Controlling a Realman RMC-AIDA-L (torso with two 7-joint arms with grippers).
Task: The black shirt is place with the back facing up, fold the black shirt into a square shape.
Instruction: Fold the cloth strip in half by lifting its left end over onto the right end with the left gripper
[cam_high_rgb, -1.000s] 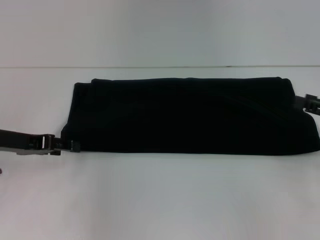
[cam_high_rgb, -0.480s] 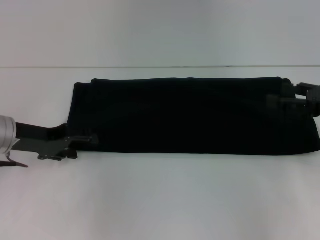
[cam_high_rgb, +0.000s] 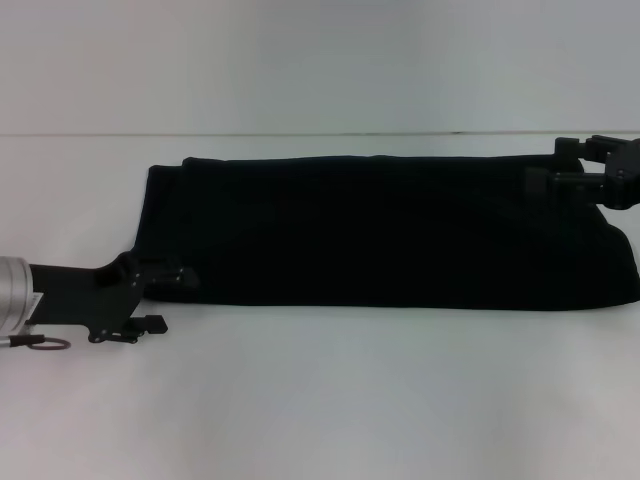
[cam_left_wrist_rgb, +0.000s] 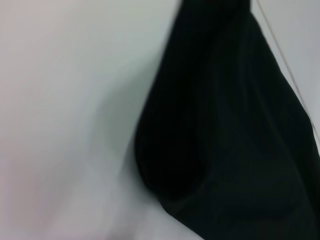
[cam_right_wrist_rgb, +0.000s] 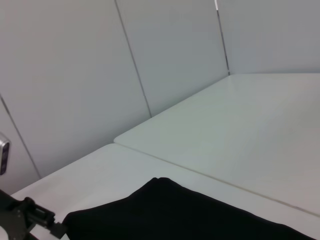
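1. Head view, lower left of the frame: the left gripper (cam_high_rgb: 160, 300) sits at the near left corner of the black shirt (cam_high_rgb: 380, 230). One finger (cam_high_rgb: 183, 279) lies against the cloth's edge and the other (cam_high_rgb: 150, 324) rests just off the hem on the white table (cam_high_rgb: 320, 400), so the jaws stand spread with no cloth pinched between them.
2. Behind it, the silver wrist (cam_high_rgb: 12, 290) enters at the left edge of the frame.
3. Head view, upper right of the frame: the right gripper (cam_high_rgb: 560, 165) is over the far right corner of the shirt, its dark fingers merging with the fabric. Its jaws are apart.
4. The shirt lies as a long folded band across the middle of the frame, running from left to right, plain black side up, no lettering visible.
5. Left wrist view: black cloth (cam_left_wrist_rgb: 225, 130) fills one side, bare table beside it.
6. Right wrist view: the shirt's edge (cam_right_wrist_rgb: 175, 212) lies low in the frame, with the left gripper (cam_right_wrist_rgb: 30, 217) at its corner.
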